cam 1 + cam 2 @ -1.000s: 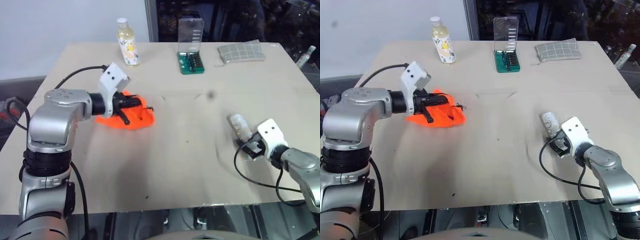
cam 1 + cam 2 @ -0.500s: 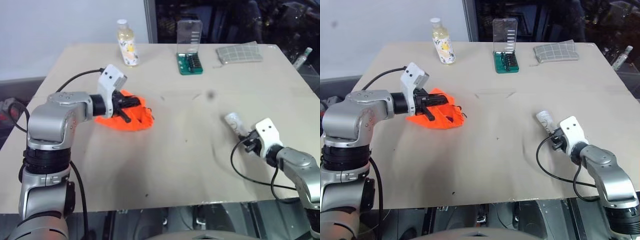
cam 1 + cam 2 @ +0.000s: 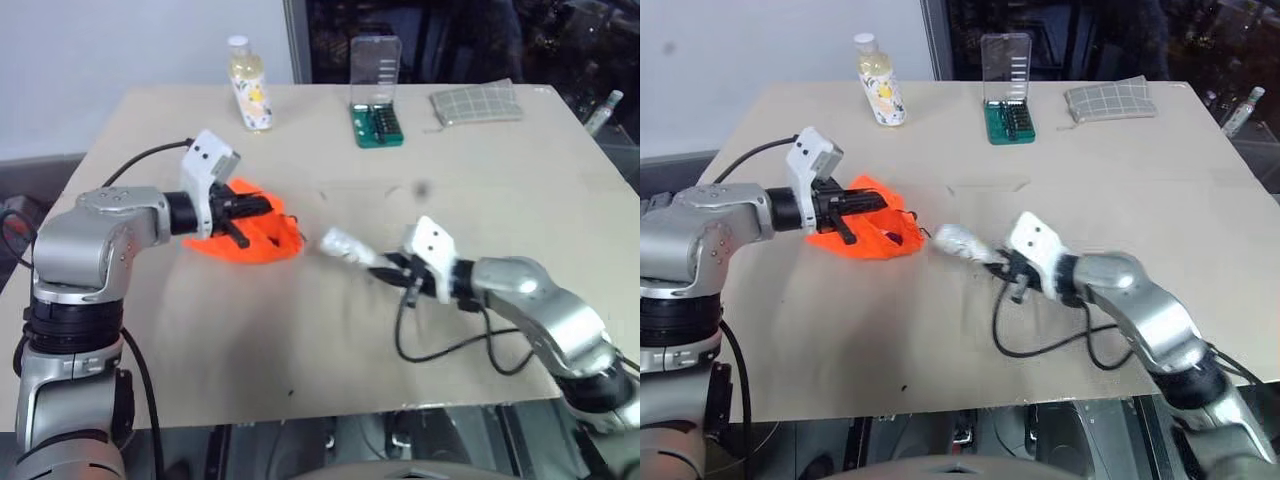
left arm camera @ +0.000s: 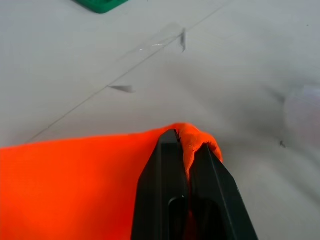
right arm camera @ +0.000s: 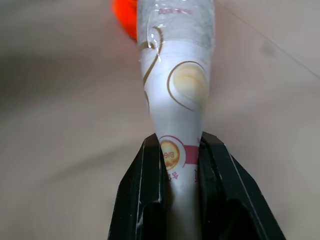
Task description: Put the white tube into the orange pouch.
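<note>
Carrying the white tube (image 3: pixel 958 242) toward the orange pouch (image 3: pixel 865 238), right gripper (image 3: pixel 998 262) jaws clamped on the tube's narrow end, tube held off the table (image 3: pixel 1120 170), its far end just beside the pouch, not inside. Left gripper (image 3: pixel 262 205) jaws closed, pinching a fold of the pouch's edge, lifting it. Pickup done, pouch held; left to do: get the tube tip into the pouch mouth, push in, let go. Whether the mouth gapes wide enough can't be told.

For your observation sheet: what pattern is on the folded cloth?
Grey with a pale check grid; the cloth shows best in the right eye view.
</note>
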